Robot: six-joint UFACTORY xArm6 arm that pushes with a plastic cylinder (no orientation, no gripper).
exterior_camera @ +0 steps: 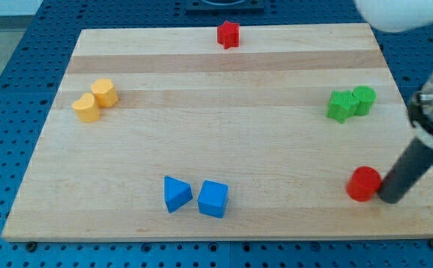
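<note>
my tip (389, 199) has no jaws to spread or press together; it is a bare rod. it stands on the table (224, 134), touching or just beside the red cylinder (364, 183), which lies at nine o'clock from it, near the view's bottom right corner.

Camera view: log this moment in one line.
my tip touching red cylinder, view's bottom right | green pair above | blue pair bottom centre | yellow pair left | red star top
</note>
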